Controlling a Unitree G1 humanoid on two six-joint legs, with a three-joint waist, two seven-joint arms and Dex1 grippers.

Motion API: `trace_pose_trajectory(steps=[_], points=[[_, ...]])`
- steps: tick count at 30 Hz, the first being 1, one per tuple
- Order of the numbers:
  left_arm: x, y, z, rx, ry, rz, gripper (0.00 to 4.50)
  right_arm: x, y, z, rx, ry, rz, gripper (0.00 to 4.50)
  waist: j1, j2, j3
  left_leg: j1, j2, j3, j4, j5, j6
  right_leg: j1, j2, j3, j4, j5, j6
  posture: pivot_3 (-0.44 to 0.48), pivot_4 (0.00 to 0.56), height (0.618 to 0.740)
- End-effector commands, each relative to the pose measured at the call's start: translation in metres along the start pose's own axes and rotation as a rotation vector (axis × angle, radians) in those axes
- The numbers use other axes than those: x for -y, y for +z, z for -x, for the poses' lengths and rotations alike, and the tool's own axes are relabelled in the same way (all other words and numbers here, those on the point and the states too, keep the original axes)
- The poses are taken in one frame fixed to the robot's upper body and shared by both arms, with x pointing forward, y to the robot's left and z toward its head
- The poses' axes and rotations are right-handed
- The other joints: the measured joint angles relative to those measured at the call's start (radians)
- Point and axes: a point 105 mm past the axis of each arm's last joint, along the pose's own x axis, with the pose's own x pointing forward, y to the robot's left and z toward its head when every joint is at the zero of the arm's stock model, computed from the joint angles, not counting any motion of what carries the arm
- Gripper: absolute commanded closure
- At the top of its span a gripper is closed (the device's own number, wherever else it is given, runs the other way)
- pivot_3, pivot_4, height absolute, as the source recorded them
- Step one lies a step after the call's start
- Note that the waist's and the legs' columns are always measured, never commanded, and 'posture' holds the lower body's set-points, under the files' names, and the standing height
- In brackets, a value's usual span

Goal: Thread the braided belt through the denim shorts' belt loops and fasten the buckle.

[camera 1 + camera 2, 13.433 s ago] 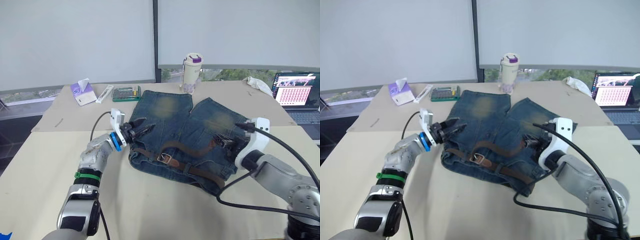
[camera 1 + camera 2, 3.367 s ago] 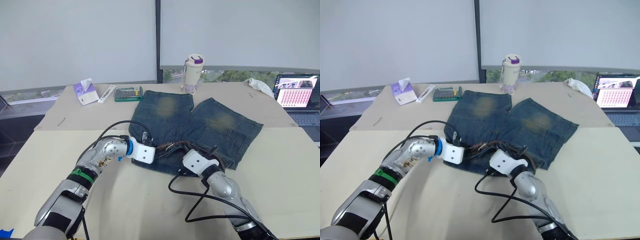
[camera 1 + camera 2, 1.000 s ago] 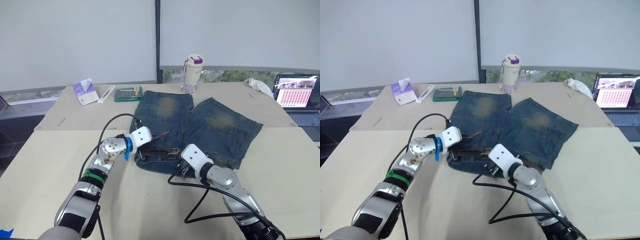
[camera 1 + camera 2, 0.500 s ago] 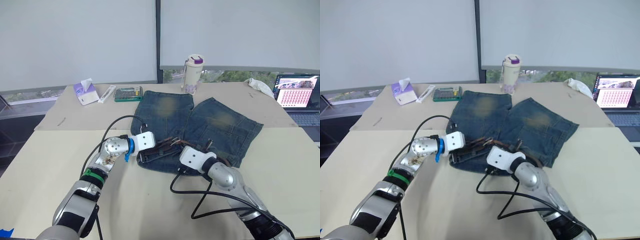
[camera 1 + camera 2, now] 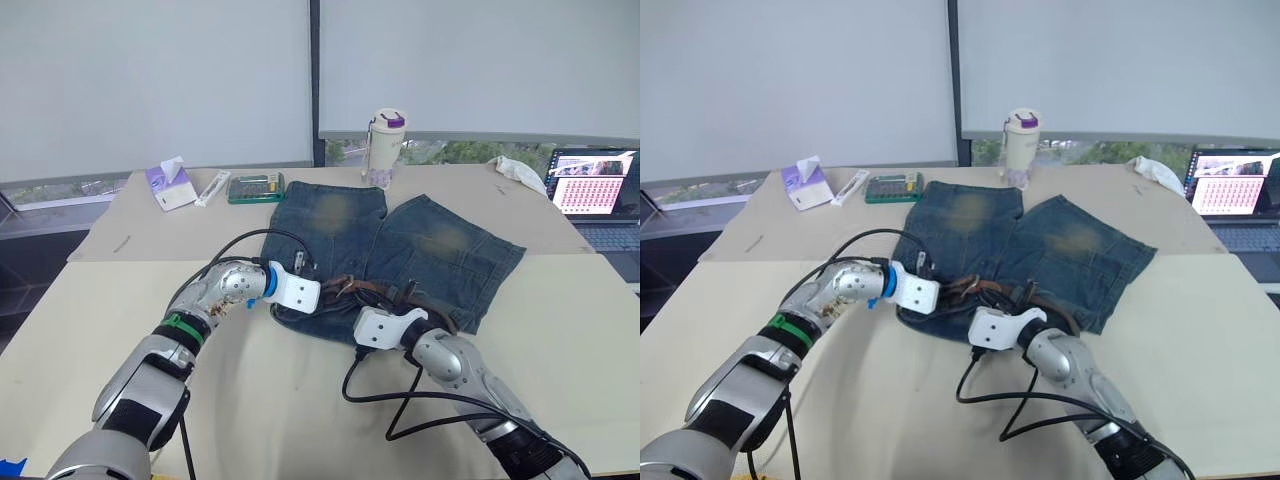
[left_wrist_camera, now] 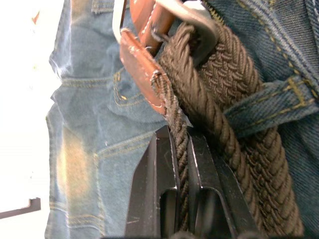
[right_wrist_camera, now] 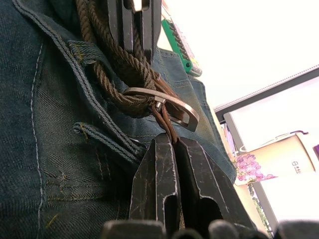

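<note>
The faded denim shorts (image 5: 440,240) lie flat on the table, legs pointing away from me, waistband nearest. The braided belt (image 5: 375,289) runs along that waistband, under a belt loop (image 6: 259,107). My left gripper (image 6: 180,144) is shut on the belt's free end, just behind its brown leather tip (image 6: 142,69). The silver buckle (image 7: 164,104) lies right beside that tip. My right gripper (image 7: 175,142) is shut on the belt just below the buckle. Both grippers meet at the middle of the waistband, left gripper (image 5: 328,291) left of the right one (image 5: 405,305).
At the table's back stand a lidded cup (image 5: 385,145), a green box (image 5: 253,187), a white tube (image 5: 210,187) and a tissue pack (image 5: 168,185). A laptop (image 5: 590,195) and a white cloth (image 5: 518,170) sit far right. Black cables (image 5: 400,400) loop near me.
My left gripper has moved right, closing on the belt's free end. My right gripper has shifted slightly left and nearer, still holding.
</note>
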Motion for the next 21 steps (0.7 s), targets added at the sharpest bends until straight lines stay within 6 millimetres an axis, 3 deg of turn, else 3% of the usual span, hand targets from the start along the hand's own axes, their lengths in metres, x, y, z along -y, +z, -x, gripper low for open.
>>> trace_pose_trajectory(steps=[1, 7, 21], points=[[-0.011, 0.006, 0.000, 0.017, 0.032, -0.082, 4.50, 0.019, 0.013, -0.001, 0.066, -0.076, 0.031, 4.47, 0.000, 0.000, 0.000, 0.000, 0.000, 0.000, 0.000, 0.000, 0.000, 0.000, 0.000, 0.000, 0.000, 0.000, 0.000, 0.000, 0.150, 0.740], [-0.016, 0.010, -0.001, 0.033, 0.056, -0.124, 4.50, 0.016, 0.012, 0.000, 0.067, -0.072, 0.035, 4.47, 0.000, 0.000, 0.000, 0.000, 0.000, 0.000, 0.000, 0.000, 0.000, 0.000, 0.000, 0.000, 0.000, 0.000, 0.000, 0.000, 0.150, 0.740], [-0.021, 0.003, 0.022, -0.002, 0.050, -0.272, 4.50, 0.006, 0.001, -0.001, 0.045, -0.041, 0.008, 4.47, -0.001, 0.000, 0.000, 0.000, 0.000, 0.000, 0.000, 0.000, 0.000, 0.000, 0.000, 0.000, 0.000, 0.000, 0.000, 0.000, 0.150, 0.740]])
